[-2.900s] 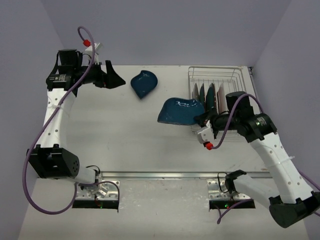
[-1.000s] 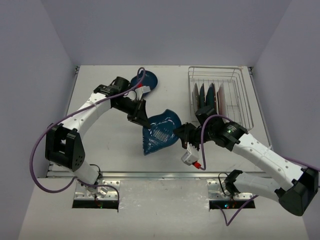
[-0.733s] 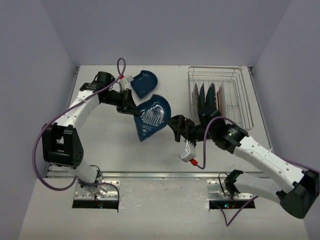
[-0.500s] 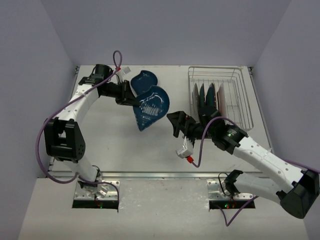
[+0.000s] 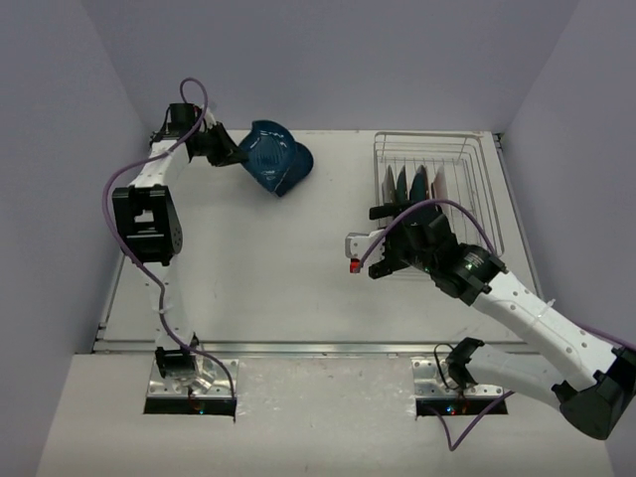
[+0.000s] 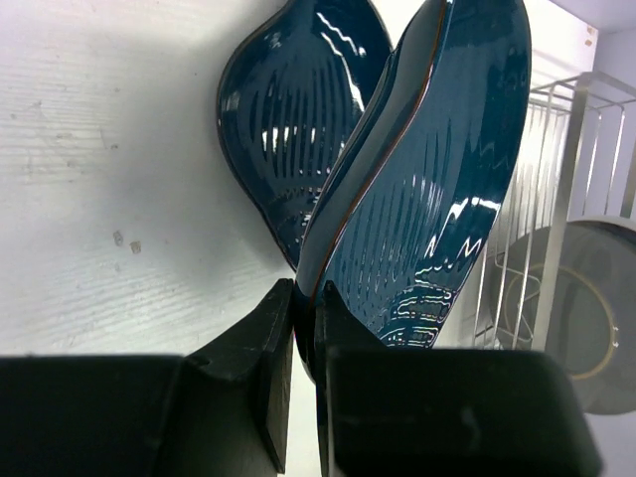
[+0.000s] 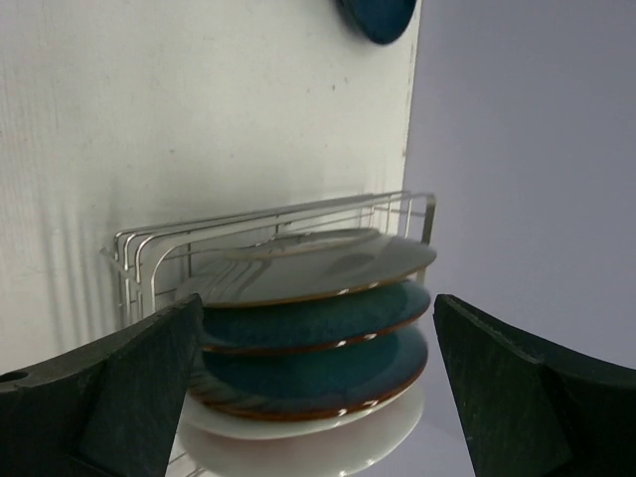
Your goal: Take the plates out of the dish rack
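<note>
My left gripper [image 5: 227, 149] [image 6: 306, 298] is shut on the rim of a dark blue leaf-shaped dish [image 6: 437, 169] and holds it tilted at the back left of the table. A second dark blue leaf-shaped dish [image 6: 293, 109] lies on the table just to the right of it; the two overlap in the top view [image 5: 278, 157]. My right gripper [image 5: 397, 227] [image 7: 318, 388] is open and empty at the near left side of the dish rack [image 5: 467, 159] [image 7: 149, 248]. Several plates [image 5: 409, 185] stand upright in it: a pale grey one [image 7: 308, 263], two teal ones [image 7: 318, 318], and a white one [image 7: 328, 437].
The rack stands at the table's back right, close to the right wall [image 5: 566, 119]. Its wires [image 6: 561, 189] and a grey plate [image 6: 586, 308] show at the right of the left wrist view. A purple cable [image 5: 189, 94] loops over the left arm.
</note>
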You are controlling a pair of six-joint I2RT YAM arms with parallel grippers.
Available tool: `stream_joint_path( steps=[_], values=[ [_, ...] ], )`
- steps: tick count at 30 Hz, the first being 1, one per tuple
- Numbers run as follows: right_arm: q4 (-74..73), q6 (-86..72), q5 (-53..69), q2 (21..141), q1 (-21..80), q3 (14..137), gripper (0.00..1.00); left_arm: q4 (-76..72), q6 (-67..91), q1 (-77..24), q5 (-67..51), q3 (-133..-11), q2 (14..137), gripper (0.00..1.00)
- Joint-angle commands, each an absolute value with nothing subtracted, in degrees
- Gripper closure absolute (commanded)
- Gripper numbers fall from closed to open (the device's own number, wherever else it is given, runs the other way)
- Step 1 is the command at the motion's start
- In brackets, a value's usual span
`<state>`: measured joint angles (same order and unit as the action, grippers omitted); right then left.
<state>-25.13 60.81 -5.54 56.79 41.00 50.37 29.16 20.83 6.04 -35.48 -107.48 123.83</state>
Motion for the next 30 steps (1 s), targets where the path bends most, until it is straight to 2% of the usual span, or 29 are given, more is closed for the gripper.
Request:
stream_joint_path(
  steps=[1, 8, 16, 30],
  values=[
    [-29.86, 42.80, -13.61, 55.99, 40.61, 54.16, 0.01, 20.83, 26.13, 3.79, -39.35, -116.66, 126.82, 1.00],
    [-33.91, 34.73, -17.03, 56.54, 39.79, 56.52, 0.01, 17.94, 28.91, 2.37, -37.11, -120.20, 133.28, 1.00],
    [-37.97, 33.31, -16.91, 57.83, 35.56, 60.86, 0.01, 15.00, 30.39, 2.28, -37.56, -127.22, 142.00, 1.00],
    [-38.44, 34.14, -13.89, 60.57, 33.75, 62.35, 0.01, 19.11, 24.93, 3.99, -42.69, -131.25, 146.20, 1.00]
  ],
)
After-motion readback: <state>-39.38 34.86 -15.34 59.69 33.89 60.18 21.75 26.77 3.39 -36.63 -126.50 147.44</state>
